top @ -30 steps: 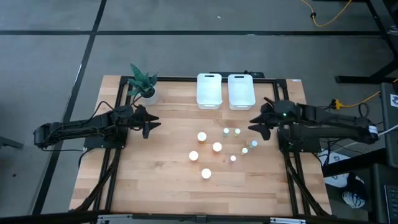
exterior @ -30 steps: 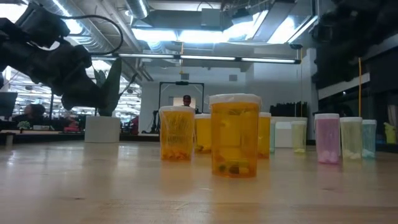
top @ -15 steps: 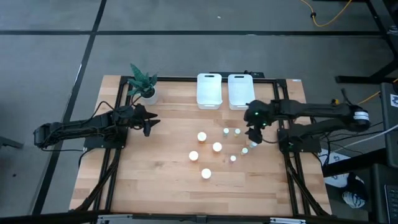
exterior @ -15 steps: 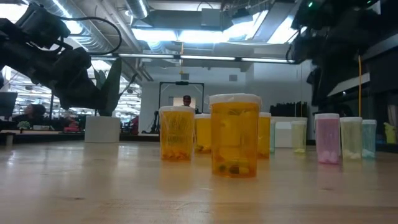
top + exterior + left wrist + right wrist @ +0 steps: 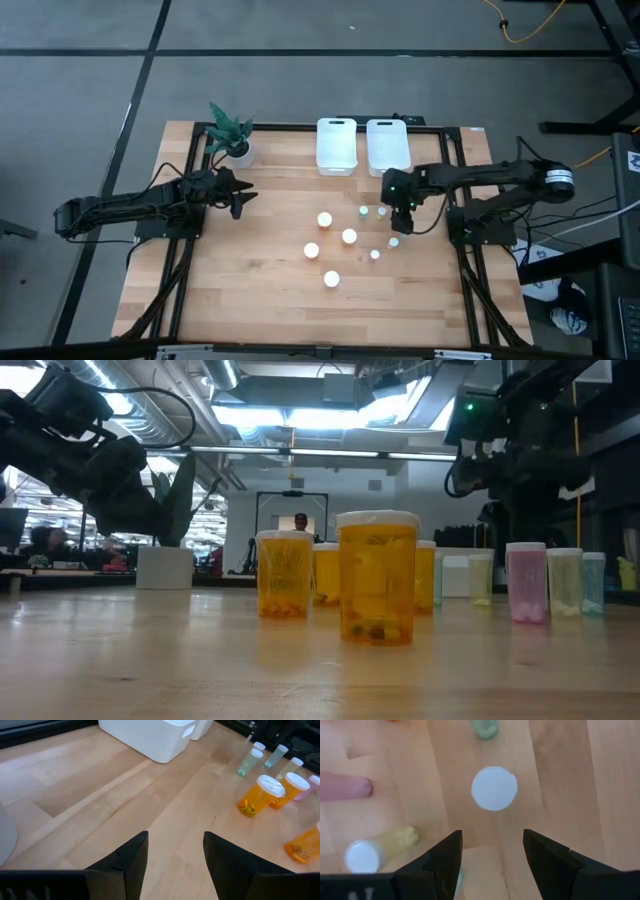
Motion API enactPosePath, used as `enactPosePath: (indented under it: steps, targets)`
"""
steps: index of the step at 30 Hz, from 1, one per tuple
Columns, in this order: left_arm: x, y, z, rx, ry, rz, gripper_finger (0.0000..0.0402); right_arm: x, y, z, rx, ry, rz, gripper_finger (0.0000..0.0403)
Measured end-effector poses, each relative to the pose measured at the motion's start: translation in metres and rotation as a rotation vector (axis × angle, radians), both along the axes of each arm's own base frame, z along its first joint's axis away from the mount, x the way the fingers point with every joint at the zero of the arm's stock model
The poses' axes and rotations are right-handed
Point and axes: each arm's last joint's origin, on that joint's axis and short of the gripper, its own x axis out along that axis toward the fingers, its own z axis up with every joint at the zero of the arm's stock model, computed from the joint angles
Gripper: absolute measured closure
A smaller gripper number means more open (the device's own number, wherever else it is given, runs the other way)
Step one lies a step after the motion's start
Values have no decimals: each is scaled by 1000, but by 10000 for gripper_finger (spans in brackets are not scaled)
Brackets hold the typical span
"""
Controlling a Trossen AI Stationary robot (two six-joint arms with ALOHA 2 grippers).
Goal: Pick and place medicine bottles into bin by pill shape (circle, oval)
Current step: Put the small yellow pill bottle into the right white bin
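Since 1 second ago, the right gripper [image 5: 404, 212] has come down and shifted slightly left in the high view, above the small pastel bottles; the left gripper [image 5: 243, 196] has not shifted. Its jaws are partly open and hold nothing, and the wrist view looks straight down on 1 white cap [image 5: 494, 788] between the fingers [image 5: 442, 857].

From above, 4 orange bottles show: 1 at [image 5: 325, 219], 1 at [image 5: 349, 237], 1 at [image 5: 311, 250] and 1 at [image 5: 331, 279]. 4 small bottles can be counted: [image 5: 364, 212], [image 5: 381, 211], [image 5: 394, 241] and [image 5: 375, 254]; the gripper hides anything beneath it. All stand upright just right of centre.

2 white bins [image 5: 337, 146] [image 5: 387, 146] sit side by side at the upper middle, and 1 potted plant [image 5: 230, 134] stands at the upper left of the table [image 5: 250, 290].

Left of centre, the left gripper is also partly open and empty above bare wood.

In the low view the nearest orange bottle [image 5: 377, 578] partly blocks those behind it. No writing is legible.
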Motion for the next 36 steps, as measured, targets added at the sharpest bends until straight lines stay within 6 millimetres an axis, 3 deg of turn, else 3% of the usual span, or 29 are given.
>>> enactPosePath:
  steps: [12, 23, 36]
  targets:
    - [0, 0, 0, 0, 0, 0, 220, 15, -3, -4, -34, -96, 31, 191]
    - [0, 0, 0, 0, 0, 0, 220, 17, -3, -4, -45, -117, 52, 193]
    - [0, 0, 0, 0, 0, 0, 220, 18, -3, -4, -44, -122, 44, 276]
